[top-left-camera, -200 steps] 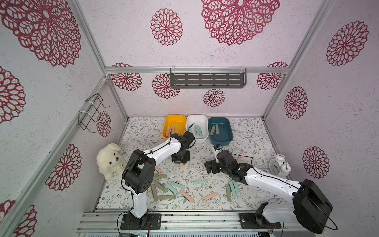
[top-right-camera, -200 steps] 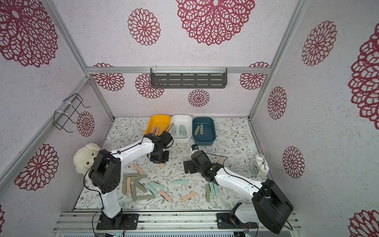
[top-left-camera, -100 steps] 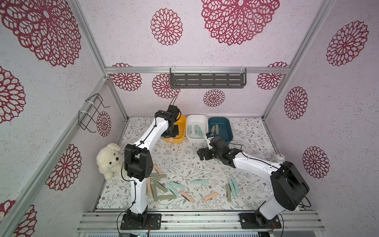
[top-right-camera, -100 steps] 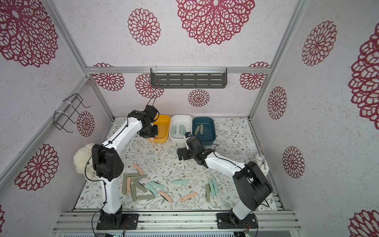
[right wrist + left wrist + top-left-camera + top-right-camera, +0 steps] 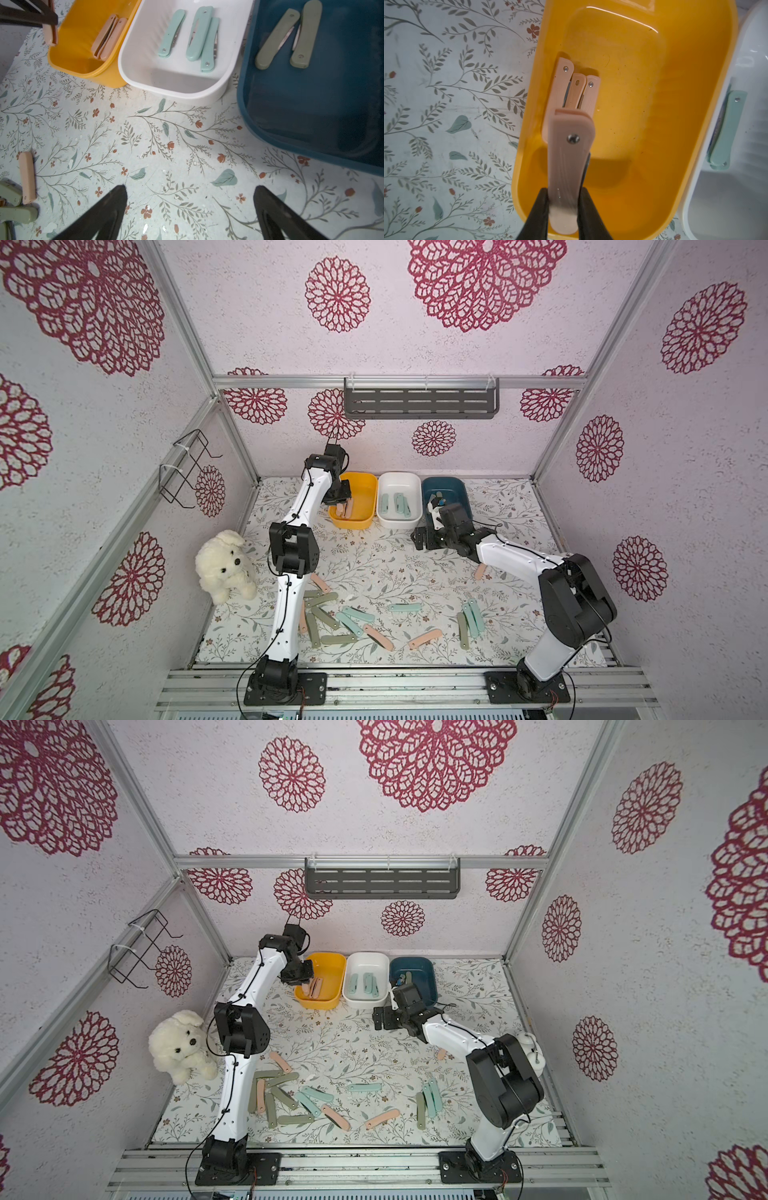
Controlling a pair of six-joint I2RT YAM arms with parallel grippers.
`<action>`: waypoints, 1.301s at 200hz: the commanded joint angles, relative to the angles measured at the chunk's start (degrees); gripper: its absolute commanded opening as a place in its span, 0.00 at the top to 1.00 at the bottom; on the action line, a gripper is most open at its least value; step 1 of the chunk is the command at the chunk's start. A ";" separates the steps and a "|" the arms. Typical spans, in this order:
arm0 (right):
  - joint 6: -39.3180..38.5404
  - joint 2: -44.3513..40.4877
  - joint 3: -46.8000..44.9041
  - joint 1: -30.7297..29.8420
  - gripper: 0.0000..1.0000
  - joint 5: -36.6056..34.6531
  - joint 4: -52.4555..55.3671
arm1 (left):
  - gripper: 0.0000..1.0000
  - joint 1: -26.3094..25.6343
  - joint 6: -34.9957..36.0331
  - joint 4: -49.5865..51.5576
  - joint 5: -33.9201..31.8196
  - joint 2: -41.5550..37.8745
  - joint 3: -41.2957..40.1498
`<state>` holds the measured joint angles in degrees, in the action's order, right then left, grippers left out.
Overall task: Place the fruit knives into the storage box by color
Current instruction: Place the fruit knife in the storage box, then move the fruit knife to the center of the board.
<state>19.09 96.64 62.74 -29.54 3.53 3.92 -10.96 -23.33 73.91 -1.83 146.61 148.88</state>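
The left gripper clamps a peach-pink fruit knife over the yellow bin, above three matching knives, evidently sorting by color. The right gripper hangs wide open and empty near the blue bin.

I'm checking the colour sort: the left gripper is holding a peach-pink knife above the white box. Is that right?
Not quite: the left gripper is holding the peach-pink knife above the yellow box, not the white box beside it. The left wrist view shows this.
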 commanded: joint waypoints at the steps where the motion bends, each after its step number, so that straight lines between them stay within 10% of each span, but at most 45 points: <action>1: -0.37 -2.45 0.09 1.94 0.01 1.55 0.95 | 0.85 -0.27 1.81 -4.49 1.21 1.47 0.16; 76: 3.78 -6.21 -4.34 6.15 0.01 -0.46 2.35 | 0.74 -0.29 3.47 -7.26 -0.52 4.13 -1.49; 180: 14.52 -13.74 -11.06 14.35 0.01 -13.86 17.32 | 0.00 -2.67 -0.75 -9.80 3.70 -12.63 -12.03; 260: 16.77 -9.04 -11.93 15.31 0.17 -12.77 19.48 | 0.03 -7.21 -1.80 -13.25 5.29 -22.88 -28.15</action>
<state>34.79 86.54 51.48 -14.39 -9.30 23.05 -17.45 -24.32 62.37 2.46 124.05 124.14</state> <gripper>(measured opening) 0.875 0.973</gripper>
